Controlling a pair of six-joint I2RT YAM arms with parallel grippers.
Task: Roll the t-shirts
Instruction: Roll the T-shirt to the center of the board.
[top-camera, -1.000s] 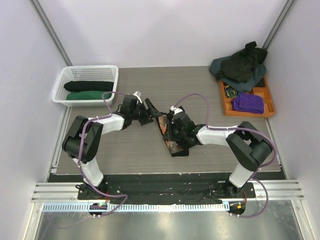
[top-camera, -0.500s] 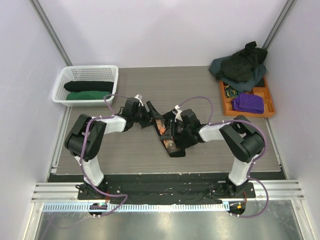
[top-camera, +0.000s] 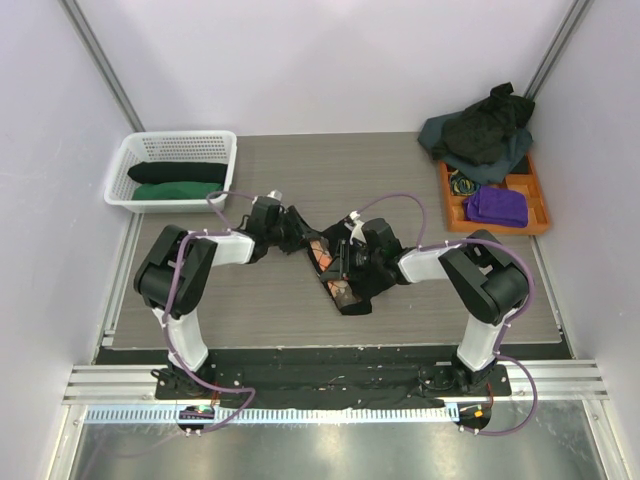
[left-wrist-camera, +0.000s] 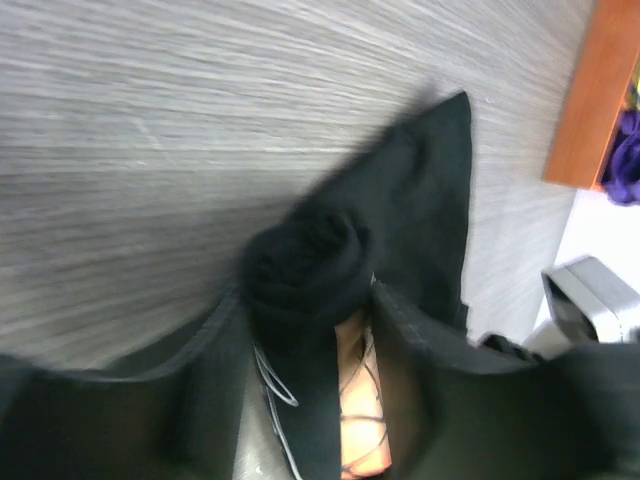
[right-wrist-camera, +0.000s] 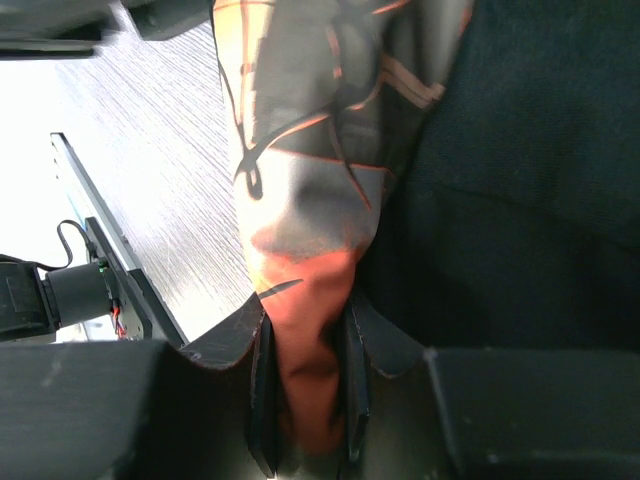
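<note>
No readable text; the print on the t-shirt (right-wrist-camera: 300, 200) is illegible.

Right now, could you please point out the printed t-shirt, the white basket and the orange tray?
printed t-shirt (right-wrist-camera: 300, 180): right wrist view, on its orange-and-grey print.
white basket (top-camera: 185, 147): top external view, on its far lattice wall.
orange tray (top-camera: 456, 213): top external view, on its bare near-left corner.

I work in a lab test cell — blank white walls (top-camera: 330, 60) box in my grey counter (top-camera: 330, 165), an aluminium rail (top-camera: 110, 383) runs along its near edge, and purple cables (top-camera: 398, 192) loop over it.
</note>
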